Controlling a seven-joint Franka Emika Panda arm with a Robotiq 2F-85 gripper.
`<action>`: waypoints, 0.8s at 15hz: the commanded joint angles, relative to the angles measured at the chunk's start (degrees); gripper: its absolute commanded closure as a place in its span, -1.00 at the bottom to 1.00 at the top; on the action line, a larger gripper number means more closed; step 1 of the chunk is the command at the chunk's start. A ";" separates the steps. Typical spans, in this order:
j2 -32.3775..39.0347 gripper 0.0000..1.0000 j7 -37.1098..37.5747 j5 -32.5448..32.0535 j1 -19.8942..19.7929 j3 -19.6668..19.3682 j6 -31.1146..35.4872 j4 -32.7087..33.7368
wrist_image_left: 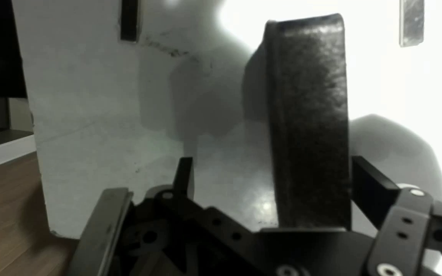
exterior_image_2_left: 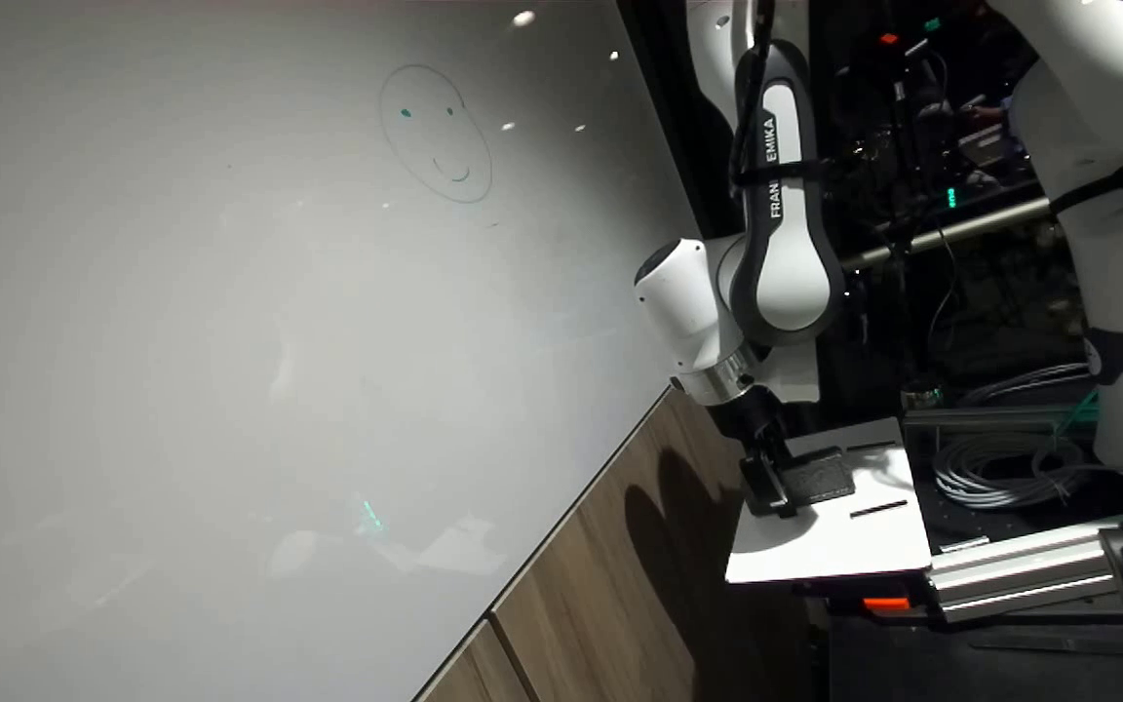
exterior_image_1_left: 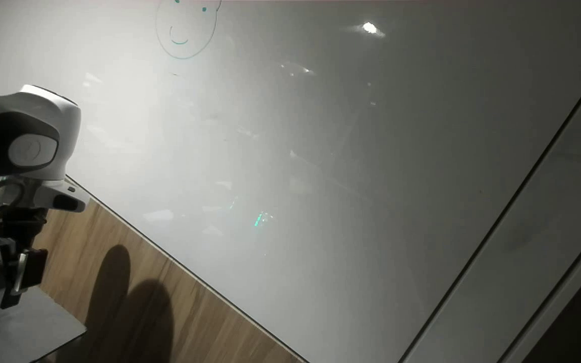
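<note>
- A black block [wrist_image_left: 309, 115], perhaps a board eraser, lies on the white tabletop [wrist_image_left: 83, 99], its long side running near to far.
- The hand [wrist_image_left: 270, 161] stands with its fingers [wrist_image_left: 184, 176] spread around the block, gripping nothing; the block sits close to the right finger, but contact is hard to tell.
- Likely light, fairly stiff, with some give and little slip, and not fragile; the long sides look the best hold, around mid-length.
- The tabletop looks flat and scuffed, with glare at right; thin strips lie left [wrist_image_left: 129, 19] and right [wrist_image_left: 411, 23] of the block.
- Both exterior views show a whiteboard [exterior_image_2_left: 279, 341] bearing a smiling face [exterior_image_2_left: 435, 136], meeting wood panelling [exterior_image_2_left: 600, 565].
</note>
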 commanded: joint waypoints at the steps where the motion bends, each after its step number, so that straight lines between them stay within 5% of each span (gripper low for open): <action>1: -0.85 -1.00 2.13 -1.47 1.55 0.20 -2.04 0.32; 12: -8.07 -1.00 6.13 -5.17 3.27 2.82 -10.08 2.24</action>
